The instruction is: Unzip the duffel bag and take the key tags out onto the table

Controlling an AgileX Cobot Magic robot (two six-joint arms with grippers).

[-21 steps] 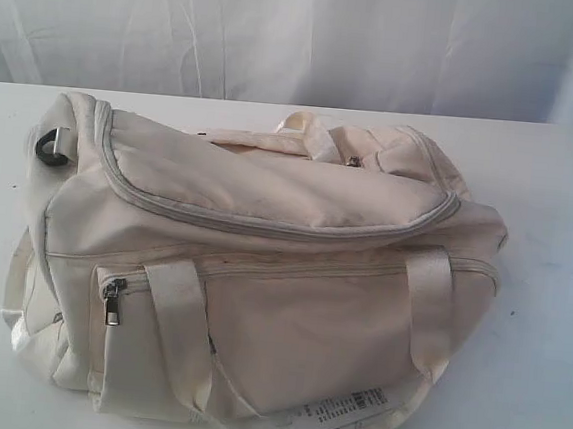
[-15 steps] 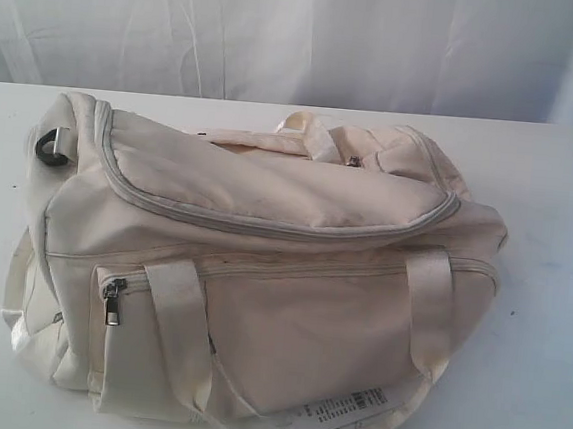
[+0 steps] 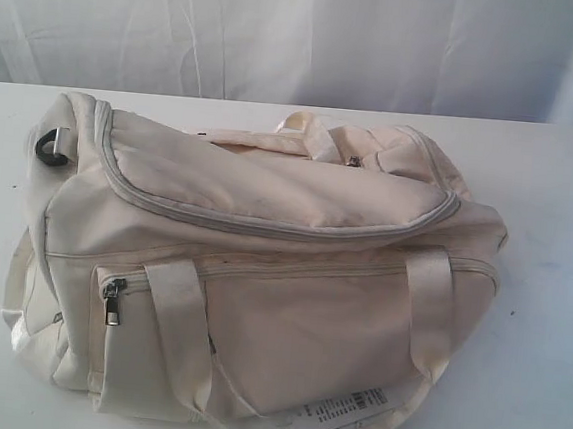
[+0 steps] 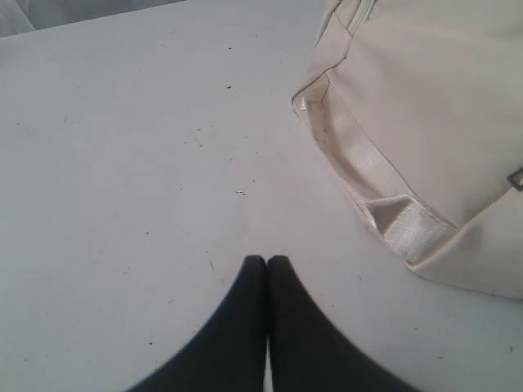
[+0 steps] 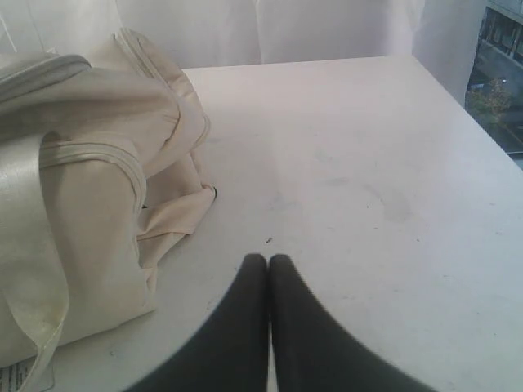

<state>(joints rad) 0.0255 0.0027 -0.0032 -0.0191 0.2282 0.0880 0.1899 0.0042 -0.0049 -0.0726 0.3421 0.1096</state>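
**A:** Where's the duffel bag?

**B:** It lies across the middle of the table. Its top zipper looks closed along the flap.

**A:** And the arms?

**B:** The left gripper hangs low over bare table just off one end of the bag, fingers pressed together and holding nothing. The right gripper hangs likewise beside the other end, also closed and empty.

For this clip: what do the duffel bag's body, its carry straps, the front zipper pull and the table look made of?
Duffel bag: cream woven fabric, matte and soft; it creases and sags.
Carry straps: flat webbing with a slight sheen, likely synthetic.
Zipper pull: looks like metal, grey and glinting.
Table: hard, smooth white top, faintly scuffed; whether it is laminate or painted, I cannot tell.
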